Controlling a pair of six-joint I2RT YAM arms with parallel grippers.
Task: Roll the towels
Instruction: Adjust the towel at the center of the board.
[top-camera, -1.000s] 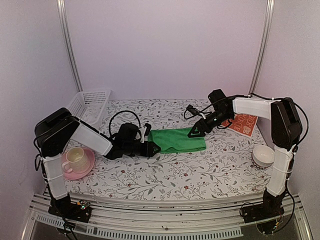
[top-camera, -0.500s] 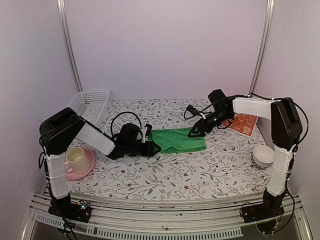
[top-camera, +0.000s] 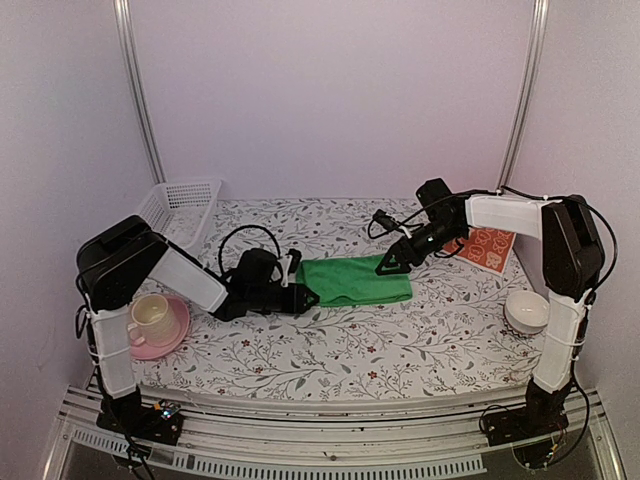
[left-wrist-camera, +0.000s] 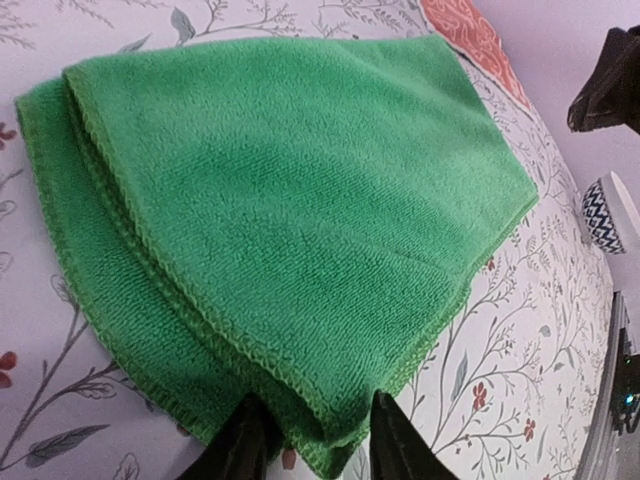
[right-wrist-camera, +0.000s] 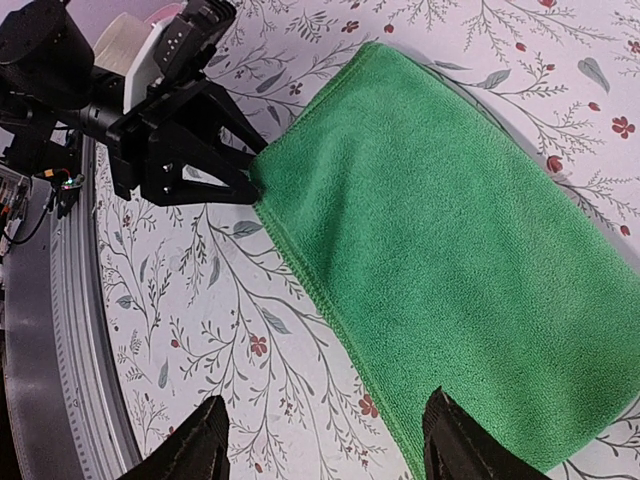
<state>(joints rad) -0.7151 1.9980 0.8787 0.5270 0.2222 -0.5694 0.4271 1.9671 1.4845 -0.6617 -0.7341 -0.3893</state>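
Observation:
The green towel (top-camera: 355, 280) lies folded flat mid-table; it also fills the left wrist view (left-wrist-camera: 290, 200) and the right wrist view (right-wrist-camera: 470, 260). My left gripper (top-camera: 306, 297) lies low at its left front corner, jaws half closed around that bunched corner (left-wrist-camera: 320, 440), both fingers touching it. My right gripper (top-camera: 388, 267) hovers open over the towel's right part, one finger (right-wrist-camera: 455, 445) above the cloth, the other (right-wrist-camera: 195, 450) above the table. The orange-red patterned towel (top-camera: 487, 247) lies flat at the back right, behind the right arm.
A white basket (top-camera: 180, 208) stands at the back left. A cup on a pink saucer (top-camera: 152, 318) sits at the front left. A patterned bowl (top-camera: 527, 312) sits at the front right. The table has a floral cover (top-camera: 330, 350).
The left arm's elbow has shifted slightly; its gripper stays at the towel's left corner. The right arm and the towel have barely moved.

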